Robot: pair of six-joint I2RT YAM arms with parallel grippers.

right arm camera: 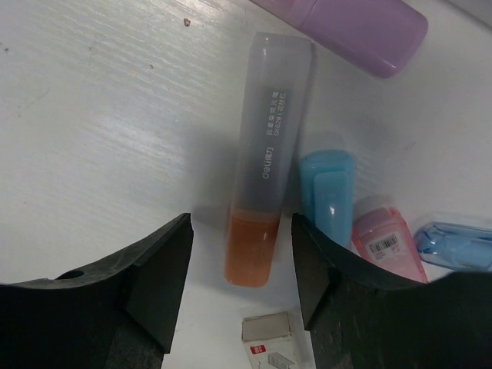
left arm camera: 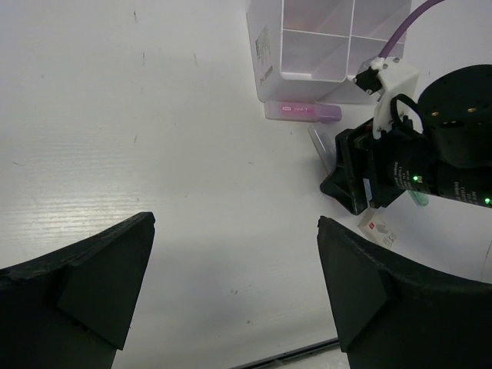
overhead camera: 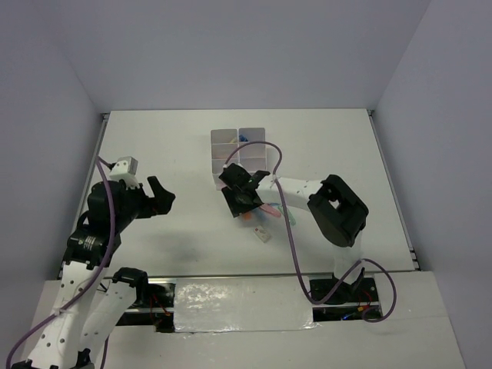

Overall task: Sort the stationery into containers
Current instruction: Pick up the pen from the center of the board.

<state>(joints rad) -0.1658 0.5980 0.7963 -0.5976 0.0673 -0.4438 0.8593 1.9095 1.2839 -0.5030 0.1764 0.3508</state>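
**Right pincer sat over the orange marker**

The right pincer was low on the white table, just in front of the containers. Its two black fingers were spread, one on each side of the orange marker. A thin gap showed on both sides, so it was not pinching the marker. The marker lay flat on the table, with its see-through cap pointing away from the pincer and its orange end between the fingers.

More stationery lay close by. A purple marker lay flat across the far end of the orange one, right beside the wall of the containers. A small blue piece lay just beside the orange marker on its right. A pink piece with a white sticker was next to that, and then a clear blue piece at the edge of the view. A little white eraser lay near the orange end.

The left pincer was up off the table, well apart from the stationery, on the left side. Its fingers were spread wide and nothing was between them.

The containers stood on the table near the middle, toward the far side. Something small and blue showed in one far box
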